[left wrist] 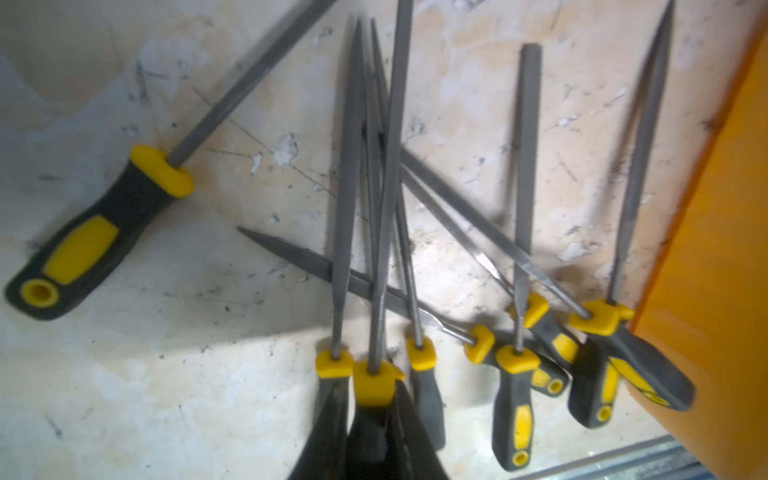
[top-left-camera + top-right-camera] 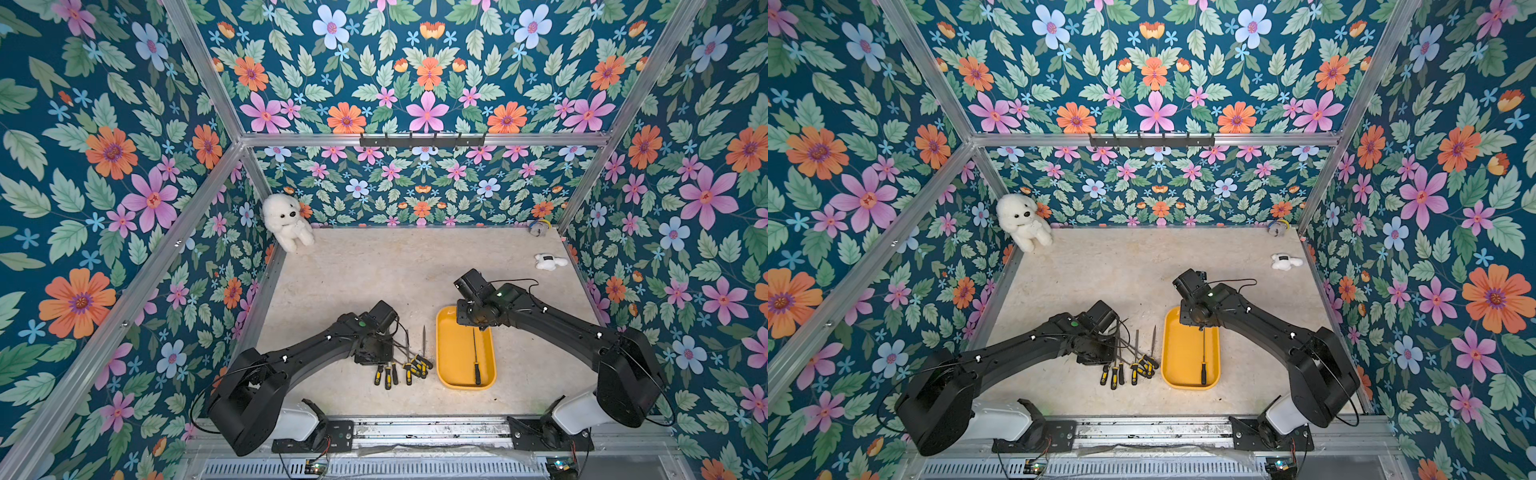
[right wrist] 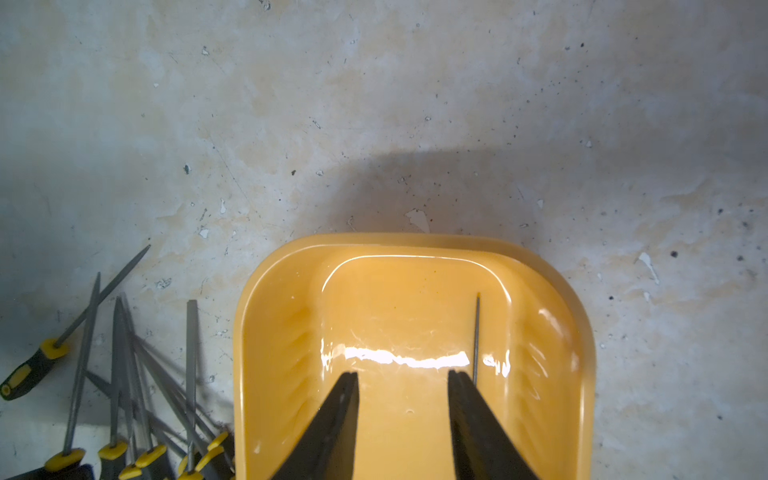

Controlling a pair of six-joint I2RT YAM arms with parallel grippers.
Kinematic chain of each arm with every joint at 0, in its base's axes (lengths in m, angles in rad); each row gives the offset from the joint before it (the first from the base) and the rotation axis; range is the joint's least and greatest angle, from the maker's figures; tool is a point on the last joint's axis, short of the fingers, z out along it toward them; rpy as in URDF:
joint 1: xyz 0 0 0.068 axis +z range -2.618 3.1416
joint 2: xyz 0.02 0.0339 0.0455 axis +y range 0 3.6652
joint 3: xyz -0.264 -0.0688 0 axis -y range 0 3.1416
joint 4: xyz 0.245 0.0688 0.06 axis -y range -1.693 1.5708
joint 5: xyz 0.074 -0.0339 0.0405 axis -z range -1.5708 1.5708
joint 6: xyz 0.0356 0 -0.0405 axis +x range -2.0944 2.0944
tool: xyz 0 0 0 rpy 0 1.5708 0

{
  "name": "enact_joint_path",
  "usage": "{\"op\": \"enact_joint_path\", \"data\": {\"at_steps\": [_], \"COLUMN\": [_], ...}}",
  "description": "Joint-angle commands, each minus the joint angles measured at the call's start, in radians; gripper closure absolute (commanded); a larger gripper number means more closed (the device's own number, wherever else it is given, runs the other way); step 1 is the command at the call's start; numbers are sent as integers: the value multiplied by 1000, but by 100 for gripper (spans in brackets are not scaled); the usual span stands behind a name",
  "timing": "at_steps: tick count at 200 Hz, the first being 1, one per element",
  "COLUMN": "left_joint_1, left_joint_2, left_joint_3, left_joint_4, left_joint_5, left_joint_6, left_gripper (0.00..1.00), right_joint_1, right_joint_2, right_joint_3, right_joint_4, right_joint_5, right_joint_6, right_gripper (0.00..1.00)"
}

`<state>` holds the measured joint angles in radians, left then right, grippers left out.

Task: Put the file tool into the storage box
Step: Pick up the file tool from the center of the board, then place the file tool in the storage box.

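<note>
In the left wrist view my left gripper [image 1: 365,390] is shut on the black handle of one file tool [image 1: 386,208]. Its yellow collar sits between the fingers and its grey shaft points away over the heap. Several more black-and-yellow files [image 2: 409,365] lie crossed on the table left of the storage box [image 2: 453,353], a shallow yellow tray. One thin file [image 2: 475,357] lies inside the tray along its right side. My right gripper [image 3: 403,378] hangs open over the tray's far end [image 3: 415,299], beside that file's tip [image 3: 476,332] and holding nothing.
A single file [image 1: 104,224] lies apart from the heap. A white plush dog [image 2: 286,220] sits in the back left corner. A small white toy [image 2: 548,262] lies at the right, and a small object [image 2: 539,227] in the back right corner. A metal rail [image 2: 415,428] runs along the front edge.
</note>
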<state>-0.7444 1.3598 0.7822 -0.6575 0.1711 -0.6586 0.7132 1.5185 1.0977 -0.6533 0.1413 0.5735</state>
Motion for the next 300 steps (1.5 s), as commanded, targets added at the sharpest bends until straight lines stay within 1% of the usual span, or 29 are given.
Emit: {"op": "enact_joint_path", "data": {"at_steps": [1,28,40,51,61,80,92,104,120,143,156,183,198,229,281,300], "left_joint_1": [0,0,3,9,13,17,16,16,17,16,17,16,16,16,15,15], "left_joint_2": [-12,-30,-52,-81,-106,-145,-155,-156,-153,-134,-124,-111,-108,-110,-117,-117], "left_joint_3": [28,69,79,67,38,-45,-94,-133,-177,-221,-236,-248,-246,-242,-249,-251], "left_joint_4": [-36,-14,41,144,273,544,698,835,981,1156,1192,1219,1211,1207,1203,1204], "left_joint_5": [40,117,197,284,368,481,509,535,555,576,579,585,588,591,597,600], "left_joint_6": [39,57,47,7,-55,-209,-292,-360,-442,-530,-549,-560,-557,-553,-554,-554], "left_gripper": [85,87,88,88,88,88,88,88,88,89,91,92,93,93,93,93], "right_joint_1": [2,0,-9,-23,-41,-91,-117,-127,-126,-126,-126,-124,-124,-124,-124,-124], "right_joint_2": [3,-7,-26,-58,-99,-200,-251,-280,-281,-284,-285,-260,-246,-193,-137,-119], "right_joint_3": [12,36,41,29,-2,-125,-218,-283,-317,-379,-399,-394,-377,-321,-295,-275], "right_joint_4": [7,17,50,116,204,454,643,775,850,993,1045,1054,1043,939,925,919], "right_joint_5": [-4,-31,-85,-161,-244,-432,-552,-623,-684,-730,-742,-750,-749,-736,-721,-718], "right_joint_6": [-8,2,10,24,45,134,216,276,295,358,376,374,363,307,297,289], "right_gripper": [59,58,57,56,56,55,55,55,55,55,55,55,55,57,60,62]}}
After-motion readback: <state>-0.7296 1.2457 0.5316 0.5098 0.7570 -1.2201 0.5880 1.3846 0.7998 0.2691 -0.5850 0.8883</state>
